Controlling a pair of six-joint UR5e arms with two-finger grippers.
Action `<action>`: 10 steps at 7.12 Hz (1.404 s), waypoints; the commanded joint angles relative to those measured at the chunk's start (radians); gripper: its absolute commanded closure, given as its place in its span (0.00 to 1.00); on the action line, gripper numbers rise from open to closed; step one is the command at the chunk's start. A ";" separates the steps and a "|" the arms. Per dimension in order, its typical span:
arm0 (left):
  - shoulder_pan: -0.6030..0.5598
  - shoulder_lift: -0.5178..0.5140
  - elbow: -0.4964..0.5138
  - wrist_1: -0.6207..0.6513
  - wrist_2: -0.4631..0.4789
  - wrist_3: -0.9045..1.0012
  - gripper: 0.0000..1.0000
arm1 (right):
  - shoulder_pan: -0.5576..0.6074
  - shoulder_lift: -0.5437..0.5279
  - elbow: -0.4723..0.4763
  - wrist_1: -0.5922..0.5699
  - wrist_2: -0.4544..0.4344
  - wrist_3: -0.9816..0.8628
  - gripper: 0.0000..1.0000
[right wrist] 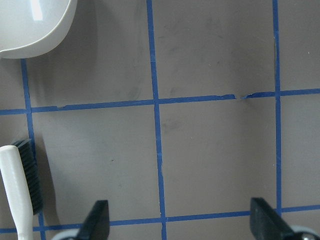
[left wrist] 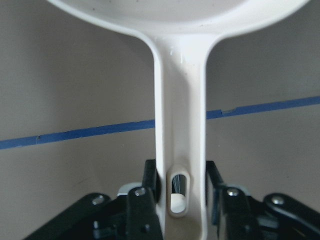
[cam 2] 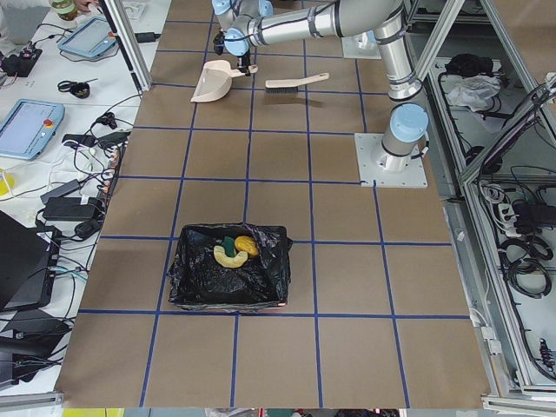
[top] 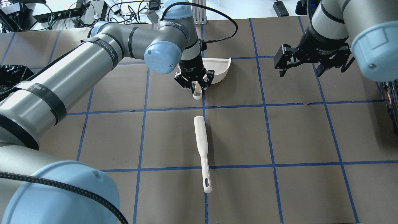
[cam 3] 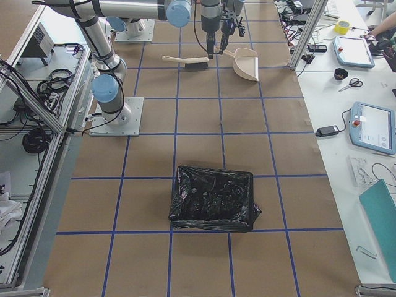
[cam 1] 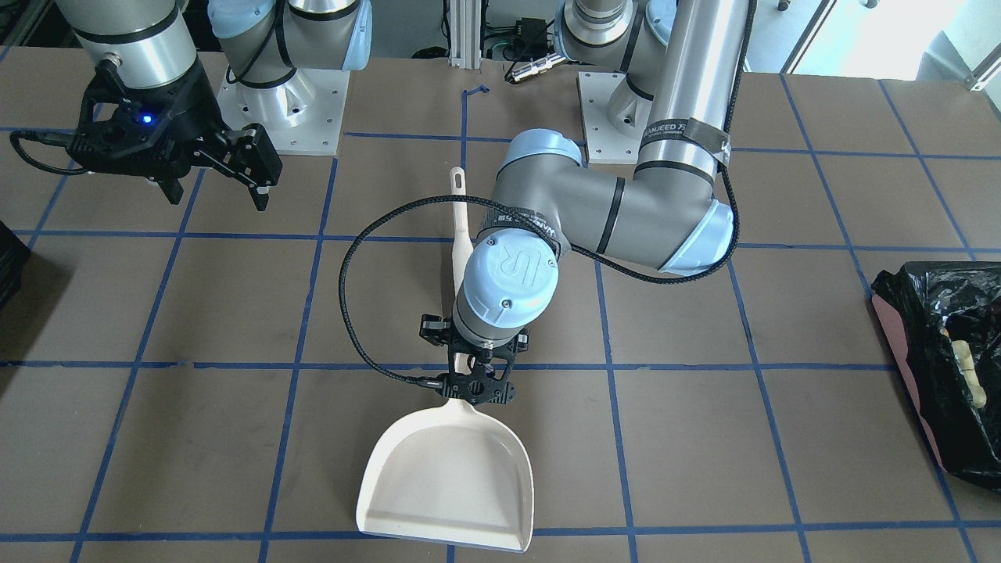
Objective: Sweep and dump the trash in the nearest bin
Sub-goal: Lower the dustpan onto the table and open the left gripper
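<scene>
The left end effector (top: 196,88) grips the handle of the white plastic dustpan (cam 1: 450,477) held above the tabletop (cam 1: 704,438), the right end effector (right wrist: 181,222) hangs open, and the trash (cam 2: 233,252) lies in the black-bag-lined bin (cam 2: 187,287), well apart on the left arm's side.

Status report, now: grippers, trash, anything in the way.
Left gripper shut on dustpan handle, pan empty. Right gripper open, empty. Trash in bin. Brush lying loose near pan.
</scene>
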 commanded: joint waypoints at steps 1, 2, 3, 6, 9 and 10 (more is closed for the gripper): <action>-0.001 -0.003 -0.001 0.033 -0.001 -0.009 0.81 | 0.000 -0.001 0.000 0.000 0.000 0.000 0.00; -0.003 -0.005 -0.002 0.036 -0.003 -0.014 0.75 | 0.000 -0.001 0.000 0.000 -0.001 0.000 0.00; -0.013 -0.005 -0.007 0.038 0.000 -0.015 0.70 | 0.000 -0.001 0.000 0.000 0.000 0.000 0.00; -0.021 -0.002 -0.016 0.053 0.000 -0.047 0.05 | 0.000 -0.001 0.000 0.000 0.000 0.000 0.00; -0.020 0.024 -0.021 0.079 0.008 -0.031 0.00 | 0.000 -0.001 0.000 0.000 0.006 0.000 0.00; -0.020 0.033 -0.016 0.087 0.013 -0.031 0.00 | 0.000 -0.001 0.000 0.000 0.009 0.000 0.00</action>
